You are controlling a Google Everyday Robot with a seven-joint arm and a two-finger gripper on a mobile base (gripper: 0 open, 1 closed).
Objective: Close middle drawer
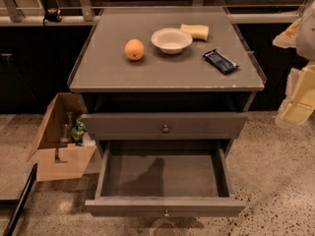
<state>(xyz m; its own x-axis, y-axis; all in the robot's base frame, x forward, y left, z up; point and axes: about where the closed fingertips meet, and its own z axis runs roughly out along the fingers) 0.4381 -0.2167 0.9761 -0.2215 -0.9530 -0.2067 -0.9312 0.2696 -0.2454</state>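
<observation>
The middle drawer [165, 206] is pulled far out of the grey cabinet. Its flat grey front faces me at the bottom of the view, with a small round knob [166, 213] at its centre. The inside of the drawer is empty. Above it, the top drawer front [165, 126] with its own knob sits nearly flush. The lowest drawer front is hidden under the open drawer. My gripper [298, 100], pale and cream coloured, hangs at the right edge of the view. It is well to the right of the cabinet, higher than the cabinet top, and touches nothing.
On the cabinet top [98, 73] lie an orange [134, 49], a white bowl [171, 40], a yellow sponge [195, 31] and a dark snack bar [220, 61]. An open cardboard box [61, 141] stands on the speckled floor left of the cabinet.
</observation>
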